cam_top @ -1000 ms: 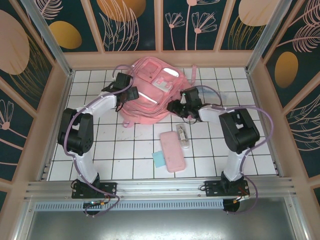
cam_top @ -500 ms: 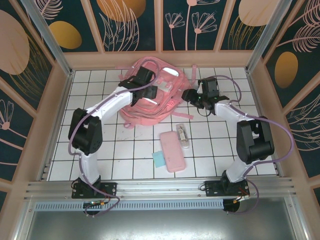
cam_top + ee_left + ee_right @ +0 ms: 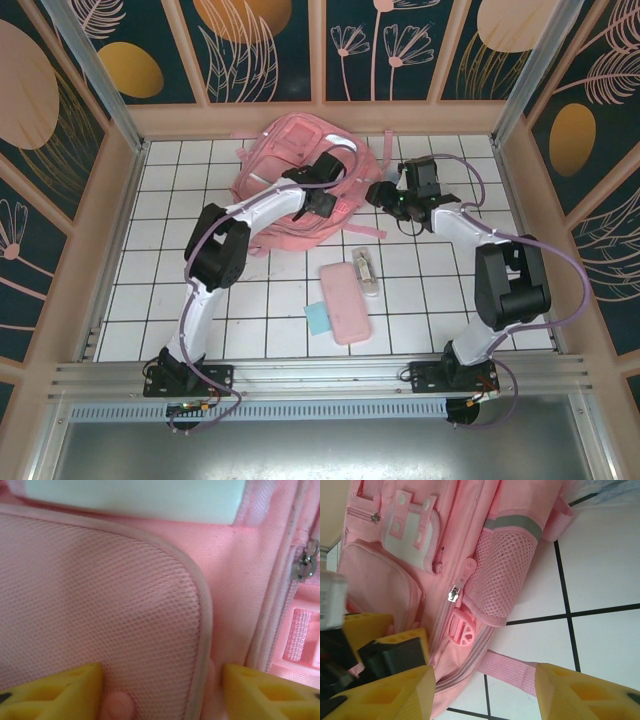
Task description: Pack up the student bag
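The student bag [image 3: 285, 160] is a big soft pink backpack lying at the back of the tiled table. My left gripper [image 3: 322, 198] rests on its front right part. In the left wrist view its yellow fingertips [image 3: 50, 690] stand apart, pressed to the bag [image 3: 235, 580], with the corner of a mesh pocket [image 3: 100, 595] lying flat between them. My right gripper [image 3: 382, 195] hovers at the bag's right side. It is open [image 3: 482, 690], with a pink strap [image 3: 515, 672] and the bag's zipped edge [image 3: 455, 540] between its fingers, untouched.
A flat pink pencil case [image 3: 345, 302], a small blue item [image 3: 318, 318] and a small whitish object [image 3: 365, 270] lie on the white tiles in front of the bag. Wooden walls [image 3: 320, 118] close in the table at the back and on both sides.
My left arm swung right across the bag from its left side to its front right, and its jaws narrowed. The right gripper moved back to the bag's right side and widened a little.
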Controlling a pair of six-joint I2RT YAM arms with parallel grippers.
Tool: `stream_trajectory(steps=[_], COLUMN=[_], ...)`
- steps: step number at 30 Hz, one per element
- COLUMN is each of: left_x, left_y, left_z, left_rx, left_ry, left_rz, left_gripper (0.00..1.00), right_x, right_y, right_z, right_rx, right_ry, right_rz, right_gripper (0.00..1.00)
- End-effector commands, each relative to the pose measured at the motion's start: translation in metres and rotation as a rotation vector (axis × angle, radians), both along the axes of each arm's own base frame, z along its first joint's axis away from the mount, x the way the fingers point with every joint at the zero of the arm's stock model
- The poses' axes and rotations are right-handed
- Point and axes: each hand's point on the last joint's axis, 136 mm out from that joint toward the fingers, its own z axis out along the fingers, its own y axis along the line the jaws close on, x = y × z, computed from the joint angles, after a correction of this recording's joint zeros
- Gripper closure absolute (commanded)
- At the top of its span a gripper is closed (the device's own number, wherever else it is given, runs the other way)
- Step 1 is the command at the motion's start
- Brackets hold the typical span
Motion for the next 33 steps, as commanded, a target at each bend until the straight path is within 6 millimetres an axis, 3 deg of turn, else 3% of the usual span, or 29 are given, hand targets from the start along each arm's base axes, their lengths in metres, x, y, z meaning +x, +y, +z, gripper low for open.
stream_trajectory(steps=[1,3,4,5,7,12,14,17,19,25,33], left_x=[0.007,0.005,0.003,0.002,-0.001,-0.002,-0.003,-0.005,-0.006,-0.012,-0.02], left_y=[0.025,0.027,0.026,0.024,0.02,0.005,-0.002,-0.008,-0.012,-0.02,-0.028], left_z=[-0.029,-0.037,-0.036,-0.032,-0.017,0.051,0.078,0.099,0.105,0.112,0.123], left_rx=[0.139,0.151,0.14,0.12,0.078,-0.073,-0.137,-0.204,-0.235,-0.325,-0.444], left_ry=[0.004,0.016,0.019,0.019,0.008,-0.075,-0.108,-0.125,-0.124,-0.106,-0.109], left_rz=[0.047,0.045,0.04,0.036,0.028,-0.002,-0.018,-0.027,-0.03,-0.016,-0.008], left_gripper=[0.55,0.8,0.98,1.0,1.0,1.0,1.0,1.0,1.0,1.0,1.0], right_x=[-0.004,-0.005,-0.004,-0.003,0.001,0.02,0.03,0.044,0.051,0.06,0.057], right_y=[-0.008,-0.008,-0.008,-0.007,-0.004,0.008,0.017,0.031,0.04,0.061,0.068], right_z=[0.012,0.015,0.018,0.02,0.025,0.03,0.032,0.033,0.034,0.026,-0.009], right_rx=[-0.018,-0.019,-0.02,-0.021,-0.019,-0.008,0.027,0.099,0.153,0.293,0.416], right_ry=[-0.038,-0.049,-0.061,-0.072,-0.103,-0.154,-0.152,-0.136,-0.123,-0.094,-0.002], right_rz=[-0.002,0.005,0.009,0.019,0.036,0.093,0.116,0.14,0.153,0.147,0.108], right_gripper=[0.44,0.45,0.46,0.46,0.47,0.51,0.56,0.65,0.7,0.7,0.61])
